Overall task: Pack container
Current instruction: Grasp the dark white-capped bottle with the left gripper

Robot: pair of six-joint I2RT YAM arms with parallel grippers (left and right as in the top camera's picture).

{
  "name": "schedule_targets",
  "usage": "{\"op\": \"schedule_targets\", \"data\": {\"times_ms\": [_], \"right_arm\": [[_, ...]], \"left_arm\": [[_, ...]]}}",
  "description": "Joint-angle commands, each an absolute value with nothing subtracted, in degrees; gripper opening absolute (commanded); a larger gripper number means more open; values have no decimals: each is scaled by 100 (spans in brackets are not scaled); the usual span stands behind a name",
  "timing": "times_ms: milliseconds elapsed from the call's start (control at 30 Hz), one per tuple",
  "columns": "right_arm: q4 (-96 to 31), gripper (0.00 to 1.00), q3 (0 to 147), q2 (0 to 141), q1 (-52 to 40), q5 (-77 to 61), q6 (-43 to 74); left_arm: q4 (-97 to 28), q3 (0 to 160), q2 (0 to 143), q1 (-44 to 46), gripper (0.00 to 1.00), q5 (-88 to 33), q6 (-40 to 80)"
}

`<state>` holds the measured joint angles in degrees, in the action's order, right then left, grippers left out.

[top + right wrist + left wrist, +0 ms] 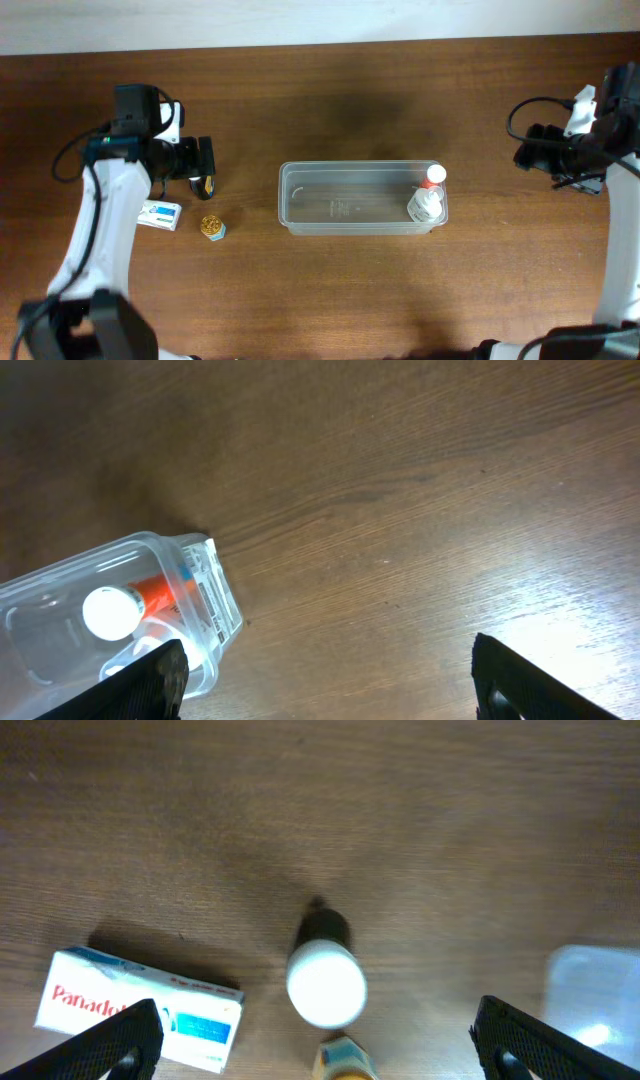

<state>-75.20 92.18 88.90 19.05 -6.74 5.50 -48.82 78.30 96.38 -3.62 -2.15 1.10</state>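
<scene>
While both arms hang over the table (340,80), left pincer (206,170) and right pincer (330,680) spread wide, holding nothing, the container (340,200) lies between them, touching neither.

A dark brown wood-grain surface (350,300) is seen throughout. A pale strip (300,20) is shown along its far edge.

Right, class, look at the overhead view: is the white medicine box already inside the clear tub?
No, the box lies on the table well left of the tub, which holds only two small bottles.
</scene>
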Motion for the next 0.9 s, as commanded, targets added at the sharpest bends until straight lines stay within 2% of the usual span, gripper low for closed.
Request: {"op": "schedule_targets", "data": {"times_ms": [0,233,267,367,600,667,867], "right_arm": [[-7526,82,9205,9030,1914,-762,491],[-7524,81,9205,9061,1914,-764,489],[-7524,81,9205,9061,1914,-764,489],[-7524,81,9205,9061,1914,-764,491],[-7529,81,9205,9061,1914,-764,489],[-7537,81,9205,9061,1914,-764,489],[-7546,81,9205,9061,1914,-760,489]], "left_arm": [[-4783,7990,10075,-434,100,-174,19],[-4554,7990,10694,-429,99,-174,19],[-4532,7990,10722,-429,96,-174,19],[-4510,7990,10748,-429,76,-174,19],[-4499,7990,10746,-429,46,-174,19],[-4495,7990,10746,-429,39,-174,19],[-4438,8001,10737,-412,28,-174,19]]}}
